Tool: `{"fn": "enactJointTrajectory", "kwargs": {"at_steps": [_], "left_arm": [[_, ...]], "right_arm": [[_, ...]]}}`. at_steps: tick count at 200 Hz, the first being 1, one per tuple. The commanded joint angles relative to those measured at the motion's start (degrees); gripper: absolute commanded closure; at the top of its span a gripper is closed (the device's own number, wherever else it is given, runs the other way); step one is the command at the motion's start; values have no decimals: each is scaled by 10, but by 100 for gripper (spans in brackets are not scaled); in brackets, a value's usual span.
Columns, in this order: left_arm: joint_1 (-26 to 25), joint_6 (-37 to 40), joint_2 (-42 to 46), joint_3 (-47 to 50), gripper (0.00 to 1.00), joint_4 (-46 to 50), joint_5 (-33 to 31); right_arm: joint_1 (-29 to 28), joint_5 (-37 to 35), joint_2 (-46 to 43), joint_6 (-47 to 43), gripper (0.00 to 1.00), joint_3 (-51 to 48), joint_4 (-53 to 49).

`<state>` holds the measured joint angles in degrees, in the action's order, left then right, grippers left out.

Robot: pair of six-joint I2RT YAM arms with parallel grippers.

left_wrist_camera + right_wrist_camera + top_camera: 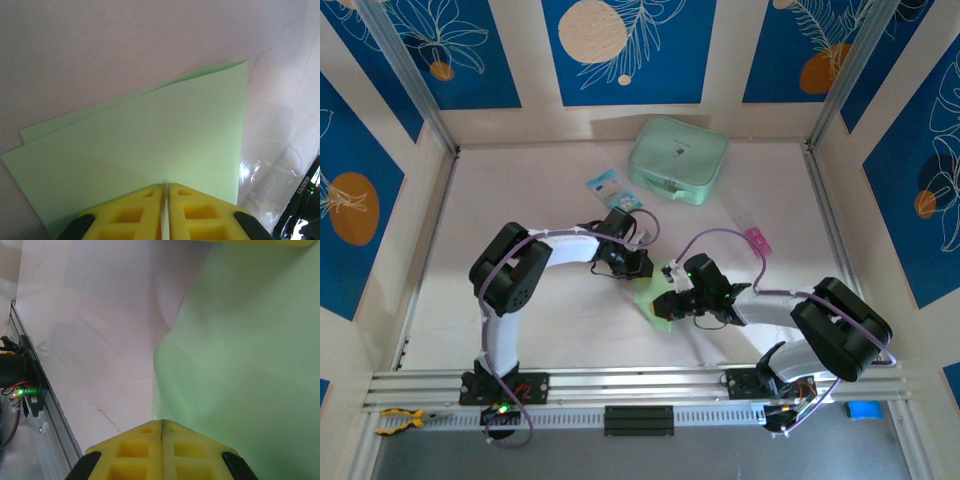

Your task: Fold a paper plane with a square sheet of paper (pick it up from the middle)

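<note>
Fingertips of the left gripper (165, 192) are pressed together, with the near edge of the square sheet of paper (165, 130) pinched in the thin seam between the yellow pads. From there the pale green sheet fans away over the pinkish table (100, 45). It is doubled over, and a second layer peeks out along its far-left edge, so the two layers are not quite aligned.

The right gripper (161, 427) is also fully closed. The sheet's edge runs down to its fingertip seam, so it appears to nip the paper there, and the sheet rises to the right.

From above, both grippers meet over the paper near the middle of the table, between the two arms. A mint-green case (678, 160) and a small blue-and-white packet (613, 188) lie close together, toward the far side.

This looks like an early fold, with the paper doubled but no crease pressed. The next move probably calls for squaring the offset edges, then flattening the fold against the table while one gripper keeps hold.
</note>
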<state>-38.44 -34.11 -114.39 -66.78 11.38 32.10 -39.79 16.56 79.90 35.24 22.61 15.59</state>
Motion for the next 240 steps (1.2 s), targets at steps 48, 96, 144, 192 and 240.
{"fn": "enactJointTrajectory", "kwargs": {"at_steps": [48, 96, 144, 192, 240], "left_arm": [[-6, 10, 10, 17, 86, 32, -31], [-7, 13, 33, 5, 82, 25, -23], [-12, 18, 50, 7, 78, 9, -13], [-15, 19, 15, 9, 83, 17, -10], [-15, 25, 5, 29, 86, 26, -38]], "right_arm": [[18, -5, -5, -10, 99, 20, -37], [21, -20, -5, -9, 99, 18, -46], [20, -20, 0, -11, 99, 18, -46], [23, -18, -2, -11, 99, 19, -46], [23, -23, -7, -19, 99, 24, -60]]}}
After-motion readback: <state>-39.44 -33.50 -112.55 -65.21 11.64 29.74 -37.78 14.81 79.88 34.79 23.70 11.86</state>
